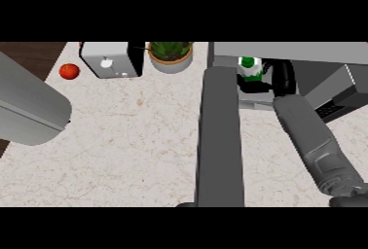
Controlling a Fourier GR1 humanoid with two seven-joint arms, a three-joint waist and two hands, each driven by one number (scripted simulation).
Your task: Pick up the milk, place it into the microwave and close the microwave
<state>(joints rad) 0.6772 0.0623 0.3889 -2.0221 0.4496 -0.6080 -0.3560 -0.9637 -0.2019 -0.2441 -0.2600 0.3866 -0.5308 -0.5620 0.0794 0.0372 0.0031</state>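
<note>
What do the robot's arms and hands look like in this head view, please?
The right forearm is grey, with no cables, sleeves or markings showing. The left forearm is out of view. The right forearm is rounded and tapering, with a darker segmented collar near the lower edge. The right hand is black; little of its shape shows. The left hand is not visible.

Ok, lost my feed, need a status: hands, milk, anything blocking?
Right hand curled round milk, inside the open microwave. Left hand out of view. Door open, swung toward the robot. Nothing blocking visible.
</note>
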